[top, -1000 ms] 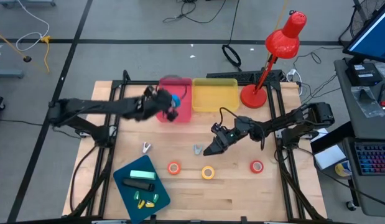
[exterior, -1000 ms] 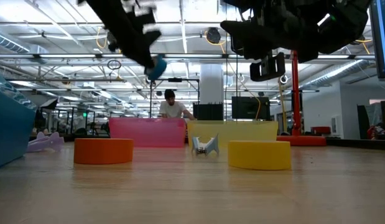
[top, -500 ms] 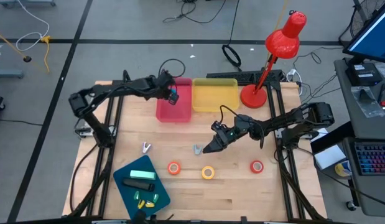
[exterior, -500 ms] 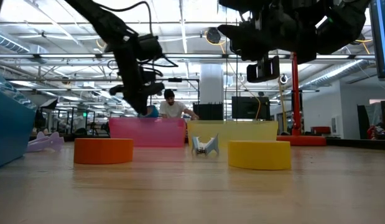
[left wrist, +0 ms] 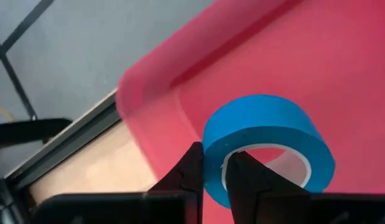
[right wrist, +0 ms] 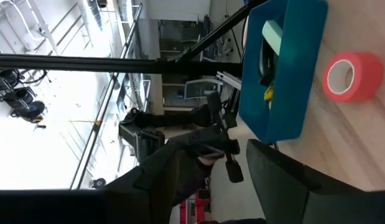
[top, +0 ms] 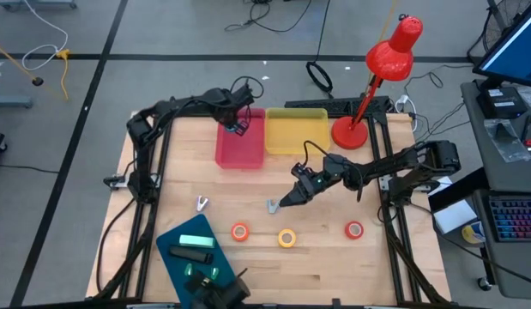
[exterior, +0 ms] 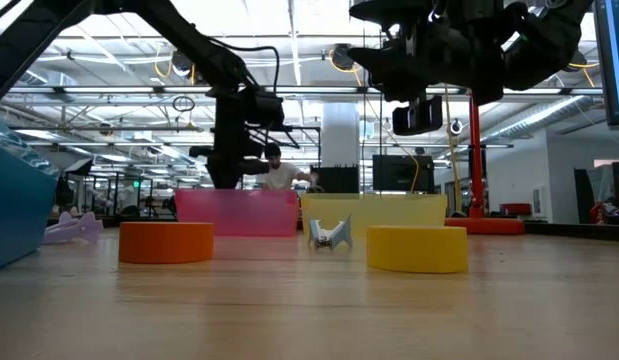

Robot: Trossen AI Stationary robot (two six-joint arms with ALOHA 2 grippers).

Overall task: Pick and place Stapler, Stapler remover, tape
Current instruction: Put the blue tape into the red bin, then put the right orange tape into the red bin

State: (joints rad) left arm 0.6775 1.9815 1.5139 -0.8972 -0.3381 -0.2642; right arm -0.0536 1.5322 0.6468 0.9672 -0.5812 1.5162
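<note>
My left gripper point(top: 238, 123) reaches into the pink bin point(top: 252, 153) at the table's far side and is shut on the blue tape roll point(left wrist: 267, 146). In the low view the bin wall point(exterior: 236, 212) hides the roll. My right gripper point(top: 292, 202) hangs open above the table's middle, just right of a grey staple remover point(top: 272, 206) that stands on its claws point(exterior: 330, 234). The orange roll point(top: 239, 231), yellow roll point(top: 286, 238) and red roll point(top: 354, 229) lie flat on the table. A mint stapler point(top: 196, 242) lies in the blue tray point(top: 215, 268). My left gripper pinches the blue roll's ring wall point(left wrist: 214, 163), one finger point(left wrist: 242, 177) inside the pale centre hole and the other finger point(left wrist: 192, 168) outside. The fingers come from above, pointing down into the pink bin. Whether the roll touches the bin's floor cannot be told.
A yellow bin point(top: 296, 130) stands right of the pink one, with a red desk lamp point(top: 351, 129) beyond it at the far right corner. A lavender staple remover point(top: 202, 203) lies left of the middle. Bare wood shows along the near edge, right of the tray.
My left gripper has carried the blue roll from high above the pink bin toward the far edge and down into the bin, while its arm has folded back toward the far left corner. It has stayed shut on the roll.
</note>
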